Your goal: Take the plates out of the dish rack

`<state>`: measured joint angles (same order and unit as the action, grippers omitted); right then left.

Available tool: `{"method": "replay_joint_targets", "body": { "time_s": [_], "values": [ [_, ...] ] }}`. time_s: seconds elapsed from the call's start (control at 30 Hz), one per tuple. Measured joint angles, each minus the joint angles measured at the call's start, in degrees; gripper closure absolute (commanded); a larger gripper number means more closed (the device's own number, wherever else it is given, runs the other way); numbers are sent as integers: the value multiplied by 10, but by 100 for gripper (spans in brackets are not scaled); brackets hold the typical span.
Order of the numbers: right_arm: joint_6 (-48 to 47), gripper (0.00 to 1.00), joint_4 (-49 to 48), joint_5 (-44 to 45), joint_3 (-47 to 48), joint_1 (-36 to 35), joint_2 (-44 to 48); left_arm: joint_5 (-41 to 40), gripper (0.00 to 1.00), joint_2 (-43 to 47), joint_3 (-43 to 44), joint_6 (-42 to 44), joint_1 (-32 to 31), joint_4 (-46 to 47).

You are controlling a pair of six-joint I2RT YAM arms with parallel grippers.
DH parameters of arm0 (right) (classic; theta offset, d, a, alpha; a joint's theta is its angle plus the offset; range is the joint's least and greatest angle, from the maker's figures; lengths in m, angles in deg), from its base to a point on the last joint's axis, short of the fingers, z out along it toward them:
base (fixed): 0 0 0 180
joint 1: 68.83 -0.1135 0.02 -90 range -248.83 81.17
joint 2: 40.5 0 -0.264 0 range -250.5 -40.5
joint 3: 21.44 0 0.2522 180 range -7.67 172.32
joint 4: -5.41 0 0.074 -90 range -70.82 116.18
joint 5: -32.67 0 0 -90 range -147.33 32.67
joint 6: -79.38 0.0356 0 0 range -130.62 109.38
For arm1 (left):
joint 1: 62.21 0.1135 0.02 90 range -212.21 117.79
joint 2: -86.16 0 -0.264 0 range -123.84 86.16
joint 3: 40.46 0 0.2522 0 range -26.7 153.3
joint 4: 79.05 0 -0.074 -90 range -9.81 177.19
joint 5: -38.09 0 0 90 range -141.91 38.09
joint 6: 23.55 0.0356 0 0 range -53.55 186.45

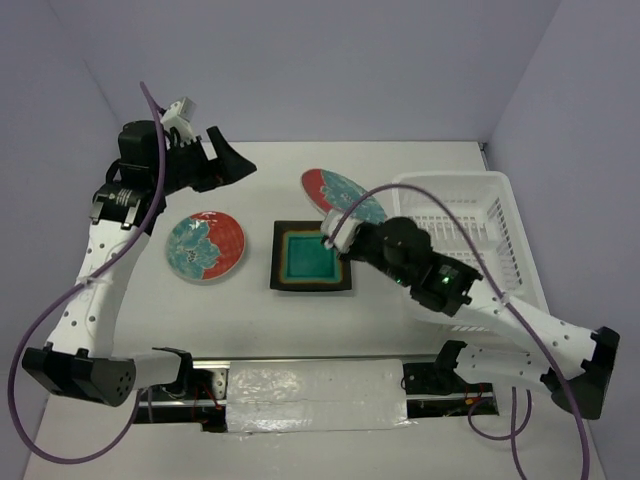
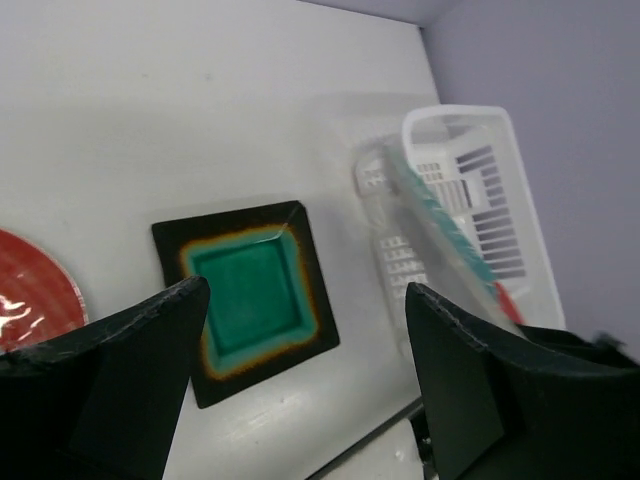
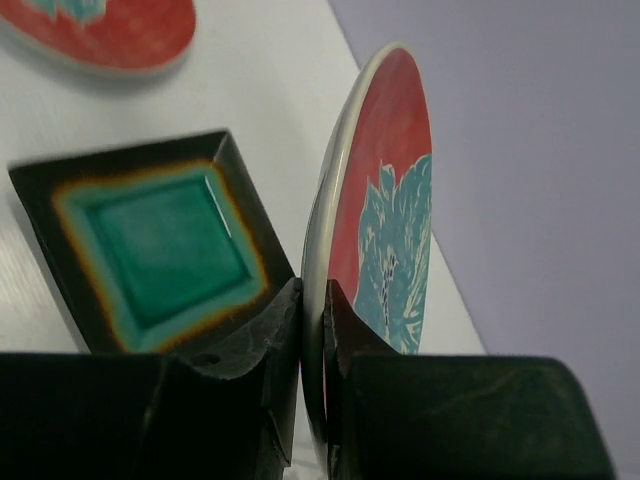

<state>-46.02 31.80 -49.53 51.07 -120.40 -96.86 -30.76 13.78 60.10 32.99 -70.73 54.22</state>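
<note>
My right gripper [image 1: 335, 233] [image 3: 313, 295] is shut on the lower rim of a round red-rimmed floral plate [image 1: 338, 192] [image 3: 385, 200]. It holds the plate tilted on edge above the table, between the white dish rack [image 1: 500, 185] [image 2: 480, 150] and the square teal plate [image 1: 313, 258] [image 3: 160, 250]. The square plate lies flat mid-table. A second round floral plate [image 1: 205, 246] [image 3: 100, 30] lies flat to its left. My left gripper [image 1: 235, 165] [image 2: 305, 300] hangs open and holds nothing, high over the back left. In the left wrist view the held plate [image 2: 440, 230] shows blurred, edge-on.
The rack stands at the table's right side, beside the right arm's forearm [image 1: 470, 295]. Walls close the table at the back and both sides. Purple cables [image 1: 150, 150] loop off both arms. A taped strip [image 1: 310, 395] runs along the near edge between the bases.
</note>
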Motion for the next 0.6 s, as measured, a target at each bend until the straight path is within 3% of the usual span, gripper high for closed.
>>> {"method": "replay_joint_targets", "body": {
  "time_s": [0.17, 0.6],
  "values": [
    [-125, 100, -73, 104, -105, -86, -19, 58, 11, 44, -54, -28, 1, 39],
    [-306, 100, -340, 252, -116, -196, -130, 105, 14, 68, -203, -74, -15, 108]
  ]
}}
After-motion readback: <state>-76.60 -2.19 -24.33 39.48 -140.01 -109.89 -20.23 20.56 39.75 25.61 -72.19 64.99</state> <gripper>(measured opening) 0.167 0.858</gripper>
